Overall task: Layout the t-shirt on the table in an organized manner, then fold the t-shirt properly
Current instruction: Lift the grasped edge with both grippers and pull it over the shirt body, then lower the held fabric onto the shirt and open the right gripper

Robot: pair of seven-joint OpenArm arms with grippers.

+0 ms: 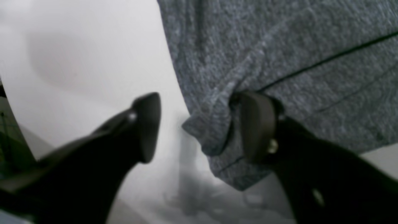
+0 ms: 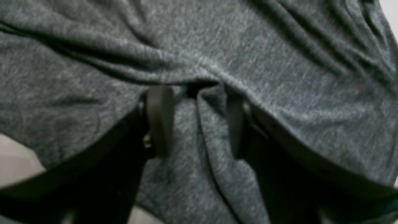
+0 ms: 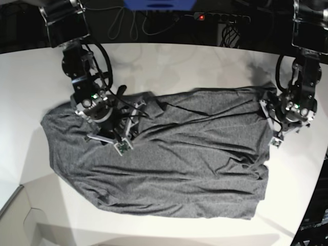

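Grey t-shirt lies spread but rumpled on the table, both grippers parted, yet cloth snagged on a finger could drag creases when lifting.

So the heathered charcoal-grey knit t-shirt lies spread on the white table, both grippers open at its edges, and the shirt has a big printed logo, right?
Not the logo: the heathered charcoal-grey knit t-shirt is plain, as the base view shows. It does lie on the white table, left gripper and right gripper open.

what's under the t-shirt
The white table lies under the t-shirt, showing on every side of it. Anything directly beneath the cloth is covered and cannot be seen.
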